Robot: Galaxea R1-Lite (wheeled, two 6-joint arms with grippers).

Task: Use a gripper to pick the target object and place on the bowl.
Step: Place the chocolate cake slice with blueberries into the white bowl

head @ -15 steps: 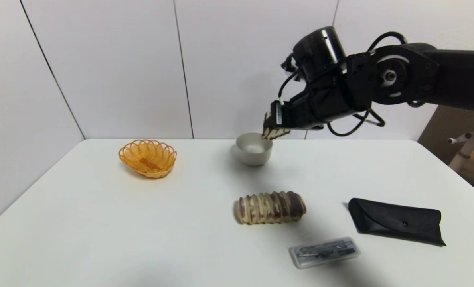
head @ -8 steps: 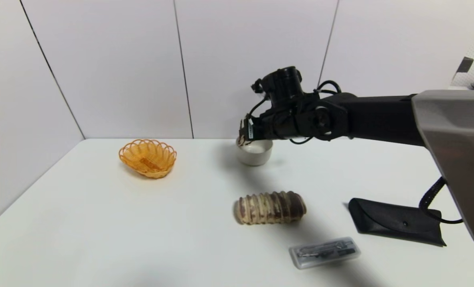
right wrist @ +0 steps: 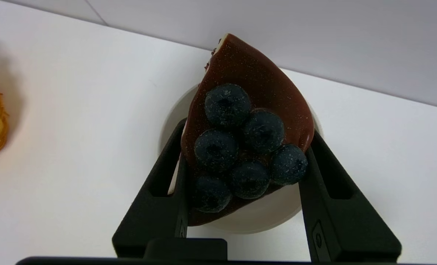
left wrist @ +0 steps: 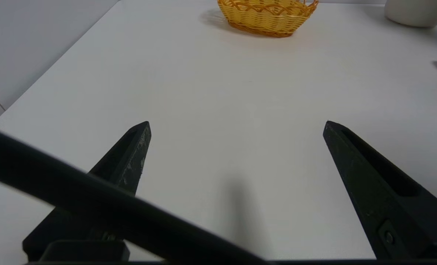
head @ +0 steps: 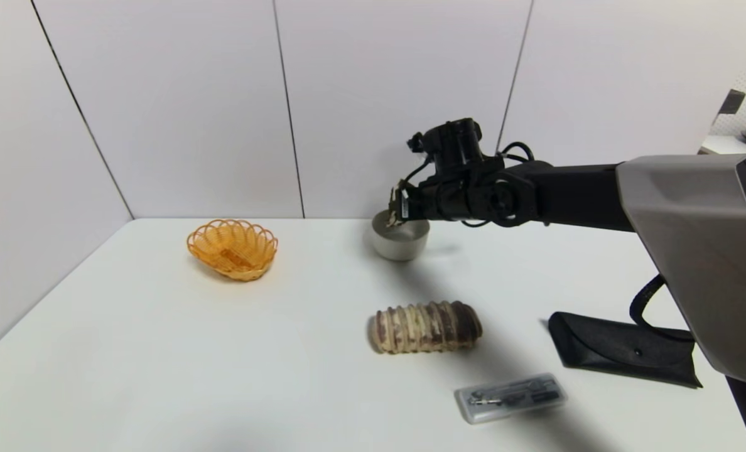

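My right gripper (head: 398, 210) is shut on the cake slice (right wrist: 240, 121), a triangular piece with a dark chocolate top and several blueberries. Both fingers (right wrist: 167, 173) press its sides. It hangs just above the grey-white bowl (head: 401, 243), whose rim (right wrist: 277, 217) shows under the slice in the right wrist view. In the head view only a small edge of the slice (head: 395, 216) shows at the bowl's rim. My left gripper (left wrist: 236, 125) is open and empty, low over bare table near the front left, out of the head view.
An orange woven basket (head: 233, 248) sits at the back left. A striped bread loaf (head: 424, 326) lies mid-table. A black pouch (head: 624, 348) and a clear plastic box (head: 510, 397) lie at the front right. The wall is close behind the bowl.
My right arm has stretched forward and lowered, carrying the cake slice from beside the bowl's right rim to just above the bowl. The left gripper's motion cannot be judged.
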